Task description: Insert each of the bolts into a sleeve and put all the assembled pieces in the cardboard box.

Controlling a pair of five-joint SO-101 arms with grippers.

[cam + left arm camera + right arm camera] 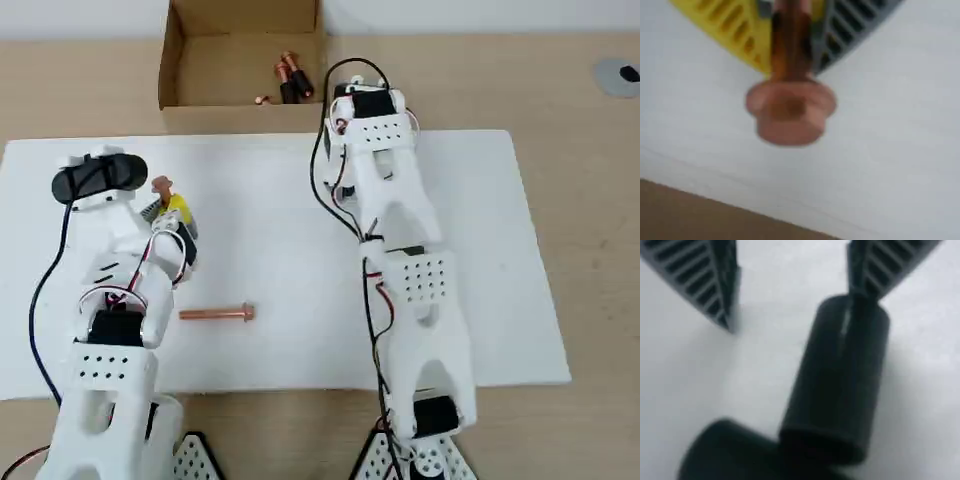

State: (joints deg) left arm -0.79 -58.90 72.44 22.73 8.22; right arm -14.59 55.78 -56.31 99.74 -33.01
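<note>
My left gripper point(168, 200) is shut on a copper bolt point(162, 186) over the left part of the white mat point(500, 300). In the left wrist view the bolt point(790, 112) sticks out head first between the yellow finger point(730, 25) and the grey one, above the mat. A second copper bolt point(217, 314) lies flat on the mat beside the left arm. The right gripper point(795, 305) is open just above the mat. A black sleeve point(840, 375) lies between its fingers, touching one of them, and a second black sleeve point(725, 450) lies beside it. The cardboard box point(190, 70) at the back holds assembled pieces point(290, 78).
The right arm point(400, 230) stretches from the front edge up the middle of the mat toward the box. Bare wooden table surrounds the mat. A grey disc point(615, 75) lies at the far right corner.
</note>
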